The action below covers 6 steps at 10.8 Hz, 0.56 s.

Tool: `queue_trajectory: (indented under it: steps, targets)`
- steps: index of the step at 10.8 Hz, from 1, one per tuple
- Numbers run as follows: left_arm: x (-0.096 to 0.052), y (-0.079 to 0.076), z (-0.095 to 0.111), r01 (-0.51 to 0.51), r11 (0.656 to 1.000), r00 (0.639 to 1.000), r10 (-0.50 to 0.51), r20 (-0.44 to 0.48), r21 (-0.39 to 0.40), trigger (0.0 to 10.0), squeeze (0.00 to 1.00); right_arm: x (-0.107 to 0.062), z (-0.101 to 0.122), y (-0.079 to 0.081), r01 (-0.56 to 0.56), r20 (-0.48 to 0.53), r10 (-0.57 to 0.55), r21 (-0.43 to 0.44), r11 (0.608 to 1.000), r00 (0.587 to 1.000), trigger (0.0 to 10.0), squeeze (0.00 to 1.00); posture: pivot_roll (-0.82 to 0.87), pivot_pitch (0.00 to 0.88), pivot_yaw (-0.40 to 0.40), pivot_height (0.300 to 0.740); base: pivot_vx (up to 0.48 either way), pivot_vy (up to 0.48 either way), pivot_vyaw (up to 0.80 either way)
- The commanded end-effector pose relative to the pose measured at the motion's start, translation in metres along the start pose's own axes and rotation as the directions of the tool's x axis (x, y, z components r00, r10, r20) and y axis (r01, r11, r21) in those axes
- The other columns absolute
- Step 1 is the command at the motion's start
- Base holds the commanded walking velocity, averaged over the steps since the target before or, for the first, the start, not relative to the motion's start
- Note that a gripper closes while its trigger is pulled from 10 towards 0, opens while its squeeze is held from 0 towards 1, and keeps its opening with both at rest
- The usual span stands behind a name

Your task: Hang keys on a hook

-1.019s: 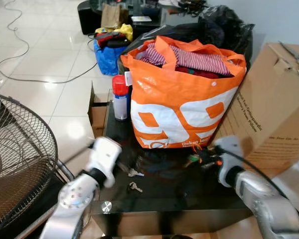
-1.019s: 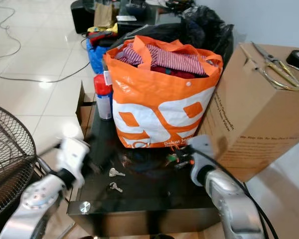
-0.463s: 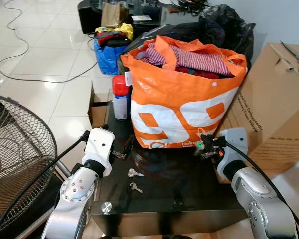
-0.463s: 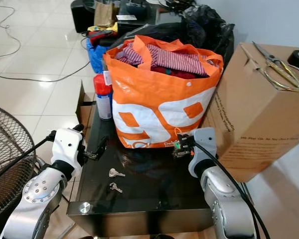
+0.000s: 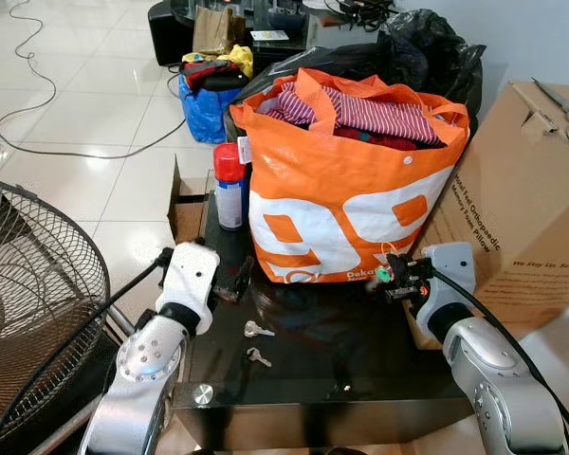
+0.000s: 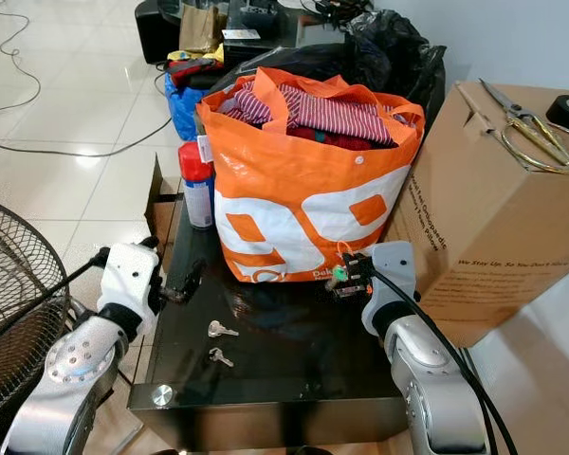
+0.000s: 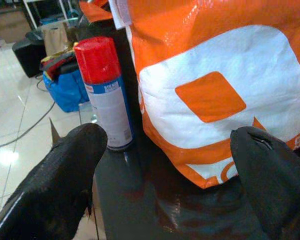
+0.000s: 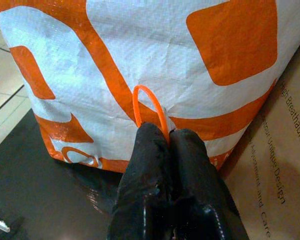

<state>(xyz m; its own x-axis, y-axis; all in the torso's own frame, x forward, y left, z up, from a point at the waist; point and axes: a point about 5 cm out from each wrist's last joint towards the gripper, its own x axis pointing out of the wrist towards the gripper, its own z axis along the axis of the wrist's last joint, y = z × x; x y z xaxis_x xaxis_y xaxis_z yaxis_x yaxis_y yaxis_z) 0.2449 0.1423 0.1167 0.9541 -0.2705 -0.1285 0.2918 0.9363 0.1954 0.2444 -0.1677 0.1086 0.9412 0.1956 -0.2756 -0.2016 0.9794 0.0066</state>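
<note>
Pinching orange loop (image 8: 149,107), right gripper (image 8: 168,137) jaws closed; left gripper (image 7: 170,165) agape

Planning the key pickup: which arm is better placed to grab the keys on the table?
Left, probably. The left gripper hovers open behind and to the left of the keys on the black table. The right gripper has its jaws shut on an orange loop by the bag.

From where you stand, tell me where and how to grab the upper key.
The upper key lies flat on the black table, too thin to take from the side. Come straight down with the open left gripper, which is nearest, and pinch across its wider head, probably the left end.
</note>
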Motion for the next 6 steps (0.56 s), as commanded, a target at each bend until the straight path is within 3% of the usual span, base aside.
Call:
queue_trajectory:
  steps: [1,6]
  targets:
    - [0.0014,-0.0022,-0.0021,0.009,1.0,1.0,-0.009,-0.015,0.005,10.0,0.0,0.0025,0.0032,-0.0029,0.017,0.013,-0.017,-0.013,1.0,1.0,10.0,0.0,-0.01,0.0,-0.036,0.74,0.0,0.0,0.0]
    - [0.006,-0.0025,0.0008,0.014,1.0,1.0,-0.015,-0.008,-0.003,10.0,0.0,0.0045,0.0073,-0.0051,0.025,0.017,-0.024,-0.025,0.999,1.0,10.0,0.0,-0.03,0.0,-0.042,0.74,0.0,0.0,0.0]
